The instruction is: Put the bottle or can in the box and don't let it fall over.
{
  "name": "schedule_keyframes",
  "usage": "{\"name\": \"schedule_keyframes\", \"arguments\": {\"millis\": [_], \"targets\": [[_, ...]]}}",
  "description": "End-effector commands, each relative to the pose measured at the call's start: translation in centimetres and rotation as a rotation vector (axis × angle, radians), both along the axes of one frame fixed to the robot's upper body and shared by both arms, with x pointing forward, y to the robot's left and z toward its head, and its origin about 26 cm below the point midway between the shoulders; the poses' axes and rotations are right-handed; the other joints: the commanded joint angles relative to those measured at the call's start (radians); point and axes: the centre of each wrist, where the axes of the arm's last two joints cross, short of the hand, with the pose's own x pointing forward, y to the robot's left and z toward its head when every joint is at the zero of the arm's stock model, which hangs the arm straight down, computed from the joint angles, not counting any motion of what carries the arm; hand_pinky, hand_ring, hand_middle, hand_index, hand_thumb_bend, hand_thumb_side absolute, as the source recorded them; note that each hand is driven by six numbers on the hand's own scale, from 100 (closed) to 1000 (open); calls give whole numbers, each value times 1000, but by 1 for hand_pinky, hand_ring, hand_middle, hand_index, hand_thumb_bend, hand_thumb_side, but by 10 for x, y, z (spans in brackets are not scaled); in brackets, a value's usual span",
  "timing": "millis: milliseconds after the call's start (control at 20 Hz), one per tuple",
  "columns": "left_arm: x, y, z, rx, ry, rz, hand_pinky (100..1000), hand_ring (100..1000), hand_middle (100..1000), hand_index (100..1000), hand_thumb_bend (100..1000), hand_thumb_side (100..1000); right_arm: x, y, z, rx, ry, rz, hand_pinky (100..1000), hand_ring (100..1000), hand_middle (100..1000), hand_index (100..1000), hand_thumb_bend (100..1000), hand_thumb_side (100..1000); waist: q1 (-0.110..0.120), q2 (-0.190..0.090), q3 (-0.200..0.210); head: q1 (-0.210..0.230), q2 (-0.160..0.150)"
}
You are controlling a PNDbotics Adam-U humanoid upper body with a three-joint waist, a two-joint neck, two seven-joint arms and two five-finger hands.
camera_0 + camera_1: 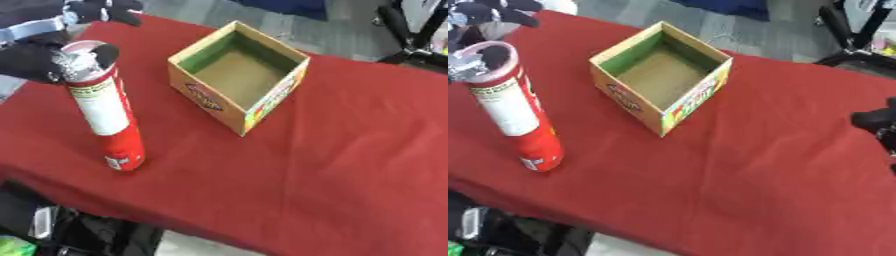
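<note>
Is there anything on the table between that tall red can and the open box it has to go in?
Nothing visible. Only bare red tablecloth lies between the can, with the open left hand near its top, and the open box, which looks empty.

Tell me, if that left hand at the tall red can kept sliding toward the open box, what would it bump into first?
Probably the box's near left wall. The left hand is open at the can's top, and only bare red tablecloth lies between, though depth is hard to judge.
</note>
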Motion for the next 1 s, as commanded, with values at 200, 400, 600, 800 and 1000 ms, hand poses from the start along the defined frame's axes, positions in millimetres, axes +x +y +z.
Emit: {"name": "schedule_keyframes", "arguments": {"millis": [200, 400, 600, 800, 1000], "targets": [[4, 4, 3, 38, -8, 33, 1000, 990, 965, 934, 110, 1000, -1, -2, 8, -28, -23, 6, 851, 789, 697, 865, 100, 524, 5, -15, -3, 5, -9], [6, 7, 0, 54, 7, 45, 1000, 990, 966, 922, 115, 1000, -1, -1, 8, -31, -25, 6, 851, 789, 697, 865, 100, 524, 4, -13, -4, 6, -9], [9, 9, -2, 67, 15, 61, 1000, 982, 952, 895, 111, 1000, -1, -1, 7, -35, -26, 5, 851, 789, 697, 865, 100, 524, 3, -11, -4, 7, -10], [11, 12, -4, 74, 20, 74, 1000, 954, 937, 883, 112, 1000, -1, -1, 7, -39, -29, 4, 851, 788, 696, 865, 100, 524, 1, -8, -5, 8, -10], [11, 12, -6, 90, 28, 77, 1000, 947, 929, 885, 106, 1000, -1, -1, 7, -41, -30, 5, 851, 788, 696, 865, 100, 524, 0, -7, -4, 9, -12]]}}
